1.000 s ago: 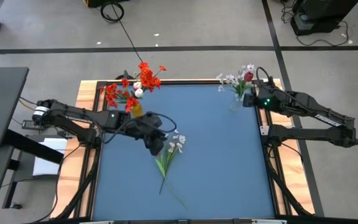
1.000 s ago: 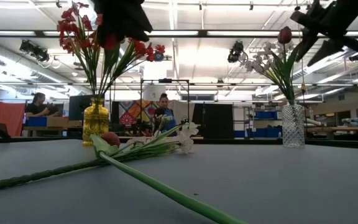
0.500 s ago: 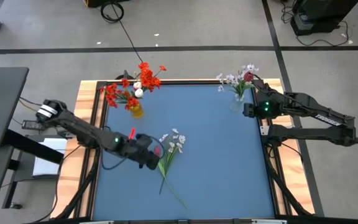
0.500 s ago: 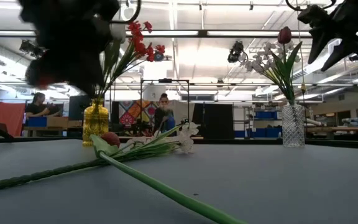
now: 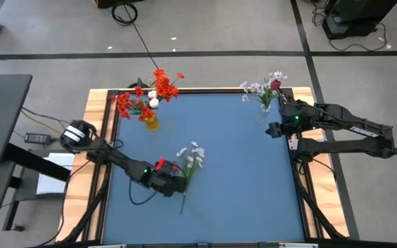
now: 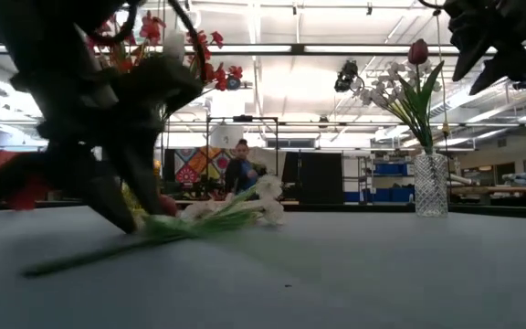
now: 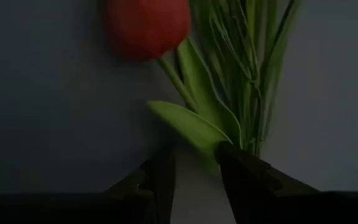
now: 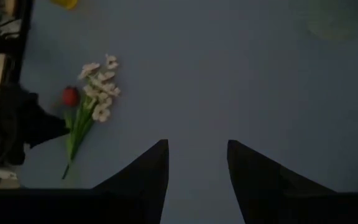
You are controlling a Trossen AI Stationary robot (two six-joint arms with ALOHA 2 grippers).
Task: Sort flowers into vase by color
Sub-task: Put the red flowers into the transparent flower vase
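Left pincer (image 7: 194, 171), narrowly parted, empty, straddles tulip (image 7: 146, 26) leaf mid-bench; closing could grab white stems (image 7: 253, 74) too.

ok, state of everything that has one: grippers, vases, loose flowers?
Left gripper: open, low over the table, fingers either side of the red tulip's leaf, nothing gripped.
Right gripper: open, empty, raised near the clear vase.
Red tulip: lying flat on the table.
White spray: lying beside the tulip.
Yellow vase: upright, holds red flowers plus two white blooms.
Clear vase: upright, holds white flowers plus one dark red tulip.
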